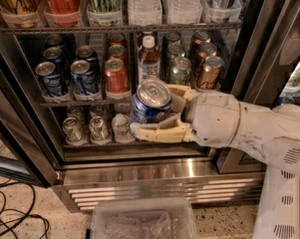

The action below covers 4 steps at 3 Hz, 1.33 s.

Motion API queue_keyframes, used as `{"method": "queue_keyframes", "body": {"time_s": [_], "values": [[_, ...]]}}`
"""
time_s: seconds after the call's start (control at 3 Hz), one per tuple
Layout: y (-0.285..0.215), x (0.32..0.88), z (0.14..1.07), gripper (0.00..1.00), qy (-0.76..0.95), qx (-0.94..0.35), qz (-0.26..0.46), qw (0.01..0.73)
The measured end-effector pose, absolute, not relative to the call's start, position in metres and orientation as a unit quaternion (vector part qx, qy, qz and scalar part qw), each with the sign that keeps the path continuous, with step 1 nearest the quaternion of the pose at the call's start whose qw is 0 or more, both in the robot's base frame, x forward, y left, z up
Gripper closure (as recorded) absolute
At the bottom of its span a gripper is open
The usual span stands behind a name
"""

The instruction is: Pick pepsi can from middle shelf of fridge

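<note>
Fridge (154, 171) holds shelved cans (117, 78); claw (154, 112) out front grips pepsi can (149, 97).

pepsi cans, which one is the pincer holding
The tilted blue pepsi can clamped in the pincer, out in front of the fridge. The other blue cans stand upright at the left of the middle shelf.
</note>
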<state>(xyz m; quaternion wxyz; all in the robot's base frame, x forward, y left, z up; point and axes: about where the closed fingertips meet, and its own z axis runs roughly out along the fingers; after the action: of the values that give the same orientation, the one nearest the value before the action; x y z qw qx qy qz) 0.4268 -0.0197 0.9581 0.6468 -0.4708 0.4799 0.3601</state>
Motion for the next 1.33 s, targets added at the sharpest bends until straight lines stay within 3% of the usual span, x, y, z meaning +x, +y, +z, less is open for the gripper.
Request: {"method": "queue_keyframes", "body": {"time_s": [1.33], "values": [[0.030,0.317,0.991,1.00,0.467,-0.478,0.343,0.661]]}}
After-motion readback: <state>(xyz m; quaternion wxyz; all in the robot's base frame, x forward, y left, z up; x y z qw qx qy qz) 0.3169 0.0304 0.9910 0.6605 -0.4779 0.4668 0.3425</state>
